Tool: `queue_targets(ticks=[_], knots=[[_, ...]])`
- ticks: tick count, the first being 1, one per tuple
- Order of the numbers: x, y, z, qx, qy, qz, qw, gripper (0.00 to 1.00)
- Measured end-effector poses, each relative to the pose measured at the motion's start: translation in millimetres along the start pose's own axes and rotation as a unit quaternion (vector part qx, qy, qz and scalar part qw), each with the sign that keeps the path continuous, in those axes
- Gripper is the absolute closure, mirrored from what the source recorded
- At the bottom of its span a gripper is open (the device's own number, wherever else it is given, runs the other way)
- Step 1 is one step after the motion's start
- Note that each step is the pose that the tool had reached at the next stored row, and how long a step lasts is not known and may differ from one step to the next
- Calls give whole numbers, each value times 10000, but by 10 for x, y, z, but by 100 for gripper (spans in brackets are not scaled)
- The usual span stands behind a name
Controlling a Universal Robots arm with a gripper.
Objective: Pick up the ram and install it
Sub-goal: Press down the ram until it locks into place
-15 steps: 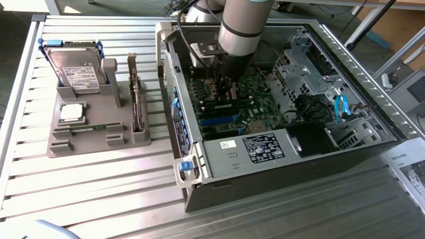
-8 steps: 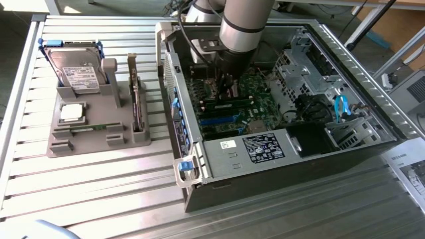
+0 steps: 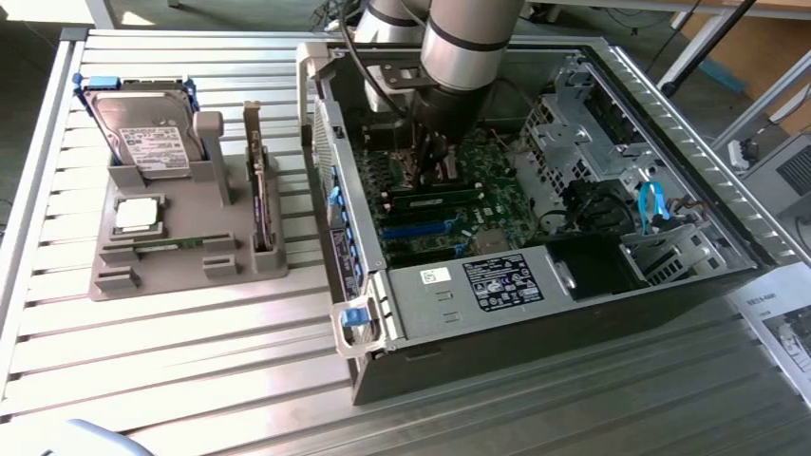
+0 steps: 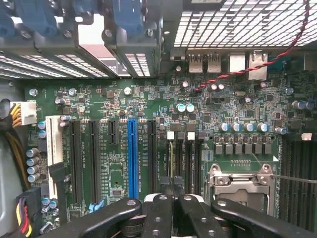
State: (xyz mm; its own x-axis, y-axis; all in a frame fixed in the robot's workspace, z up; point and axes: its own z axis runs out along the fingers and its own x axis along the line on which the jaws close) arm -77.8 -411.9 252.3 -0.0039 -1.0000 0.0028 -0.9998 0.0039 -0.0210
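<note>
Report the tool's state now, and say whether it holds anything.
Tool: closed, down inside the computer case over the motherboard; whether it grips anything cannot be told.

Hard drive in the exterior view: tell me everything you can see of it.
The hard drive is a boxy silver metal unit with a white printed label on its broad face and blue plastic rails along its edges. It stands on edge, leaning back slightly, slotted into the grey holder at the exterior view's left. Only the holder touches it, and it sits apart from the open computer case.
</note>
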Motion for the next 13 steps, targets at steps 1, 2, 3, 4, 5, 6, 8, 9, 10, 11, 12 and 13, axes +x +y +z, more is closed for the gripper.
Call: queue_targets(ticks=[1,2,3,4,5,6,8,9,10,11,12,13], knots=[[0,0,0,0,0,0,10000,90],[0,0,0,0,0,0,10000,90],[0,0,0,0,0,0,10000,90],[0,0,0,0,0,0,10000,90],[0,4,-1,0,1,1,10000,90],[0,13,-2,-1,2,1,10000,90],[0,32,-2,0,1,0,10000,90],[1,46,-2,0,1,0,10000,90],[1,63,-2,-1,1,0,10000,90],[1,90,-3,0,1,0,10000,90],[1,114,-3,0,1,0,10000,90],[1,138,-4,0,1,0,10000,90]])
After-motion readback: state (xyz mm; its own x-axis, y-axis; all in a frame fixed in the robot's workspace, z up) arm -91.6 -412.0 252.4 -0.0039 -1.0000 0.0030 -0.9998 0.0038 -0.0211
